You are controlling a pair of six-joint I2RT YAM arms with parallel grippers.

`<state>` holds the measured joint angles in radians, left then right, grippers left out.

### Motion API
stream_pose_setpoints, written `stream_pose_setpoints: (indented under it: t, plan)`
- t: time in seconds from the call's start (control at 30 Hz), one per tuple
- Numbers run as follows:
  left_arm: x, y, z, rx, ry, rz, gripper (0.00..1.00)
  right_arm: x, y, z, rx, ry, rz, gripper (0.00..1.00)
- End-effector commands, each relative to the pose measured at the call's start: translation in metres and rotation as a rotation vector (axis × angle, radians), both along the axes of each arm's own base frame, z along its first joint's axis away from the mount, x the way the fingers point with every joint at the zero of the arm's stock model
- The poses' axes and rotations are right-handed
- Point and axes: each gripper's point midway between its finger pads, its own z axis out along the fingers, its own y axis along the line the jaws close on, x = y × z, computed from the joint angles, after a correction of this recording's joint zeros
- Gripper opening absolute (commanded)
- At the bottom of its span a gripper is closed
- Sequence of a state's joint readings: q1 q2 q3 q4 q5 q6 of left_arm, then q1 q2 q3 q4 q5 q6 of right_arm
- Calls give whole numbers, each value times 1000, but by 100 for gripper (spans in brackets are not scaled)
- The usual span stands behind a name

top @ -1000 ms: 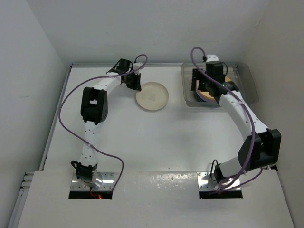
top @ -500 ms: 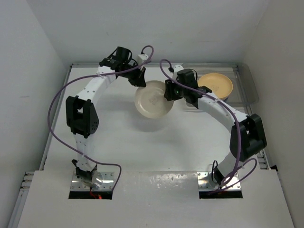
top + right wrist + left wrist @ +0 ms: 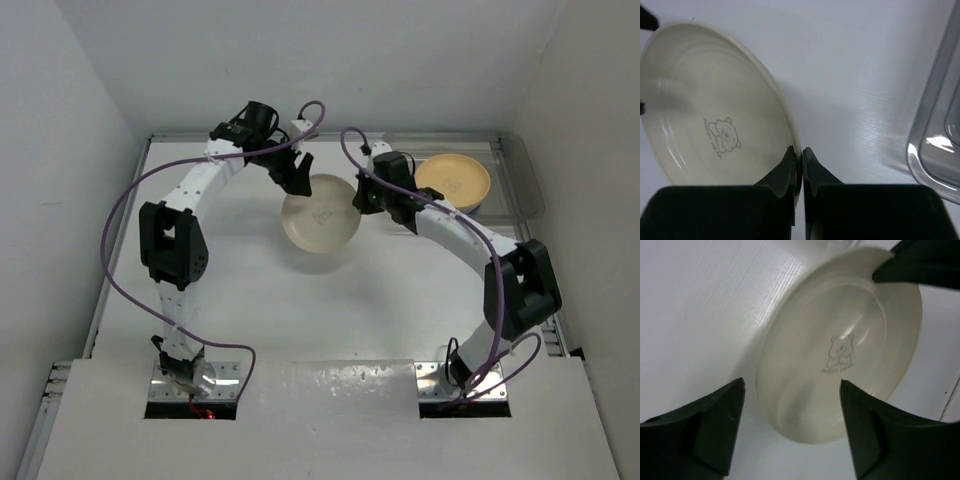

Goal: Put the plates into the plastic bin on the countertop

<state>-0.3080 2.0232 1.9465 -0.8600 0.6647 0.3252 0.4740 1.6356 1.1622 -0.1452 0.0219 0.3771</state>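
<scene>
A cream plate [image 3: 320,213] with a small bear print hangs tilted above the white countertop [image 3: 300,300], mid-table. My right gripper [image 3: 362,197] is shut on its right rim; in the right wrist view the fingertips [image 3: 798,151] pinch the cream plate's [image 3: 710,125] edge. My left gripper [image 3: 297,178] stands open at the plate's upper left rim, its fingers [image 3: 715,415] spread on either side of the cream plate [image 3: 840,350] without touching it. The clear plastic bin [image 3: 515,180] sits at the back right with a yellow-orange plate [image 3: 455,178] on top of others inside.
White walls close in the countertop at the back and both sides. The bin's clear rim [image 3: 935,130] shows at the right of the right wrist view. Purple cables loop over both arms near the plate.
The left gripper let go of the cream plate and opened. The right gripper came over from the bin and closed on the plate's right rim.
</scene>
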Motion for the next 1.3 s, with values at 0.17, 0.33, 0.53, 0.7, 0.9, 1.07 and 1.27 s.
stream_pose_setpoints:
  t: [0.17,0.33,0.53,0.7,0.9,1.07,1.27]
  plan:
    - [31,44,54,-36,-111,128,100,47,-120,67,273,-77,-457,0]
    - [43,82,56,-1,-136,226,100,43,-255,45,283,-2,-891,0]
    - [37,99,35,0,-71,251,100,46,-323,21,176,87,-1064,0]
    - [37,101,34,-15,-67,248,100,56,-337,-3,139,149,-1092,1]
    - [37,104,31,-20,-57,251,100,51,-347,-21,42,228,-1118,40]
    - [35,103,29,-25,-46,245,100,40,-351,-11,-14,175,-1110,48]
    - [35,101,24,-30,-34,240,100,36,-359,14,-94,117,-1110,55]
